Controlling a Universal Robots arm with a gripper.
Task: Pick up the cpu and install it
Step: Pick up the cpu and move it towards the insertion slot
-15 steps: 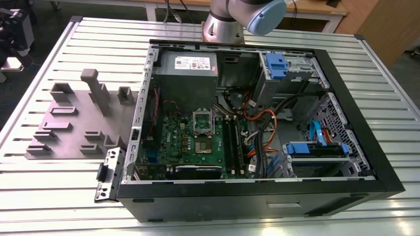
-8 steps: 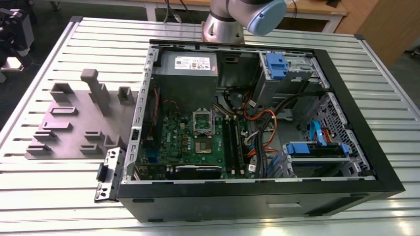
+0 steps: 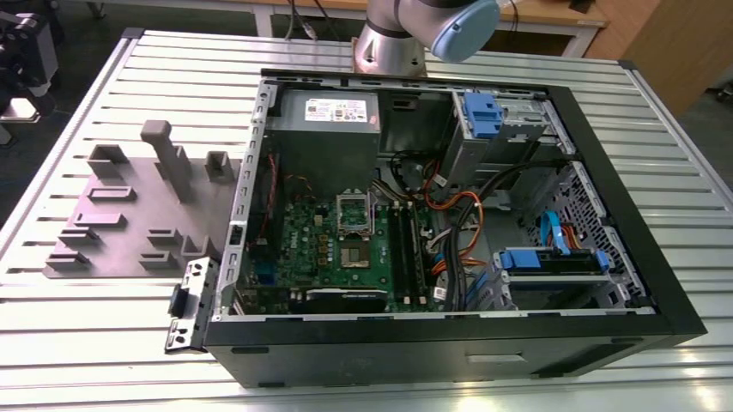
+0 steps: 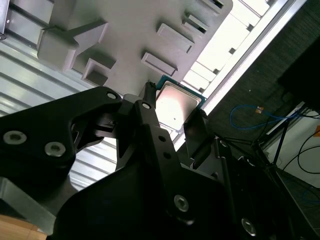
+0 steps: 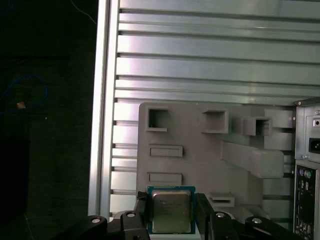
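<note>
The gripper (image 5: pixel 171 201) is clamped on the cpu (image 5: pixel 171 214), one finger at each side. The cpu is over the grey plate (image 5: pixel 200 160).

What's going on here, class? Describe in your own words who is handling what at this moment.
A Universal Robots arm is handling a cpu. In both wrist views its end effector grips the cpu by two opposite edges, held over the grey holder plate on the slatted table. The open computer case sits beside the plate with its motherboard exposed; the cpu is not yet in it.
</note>
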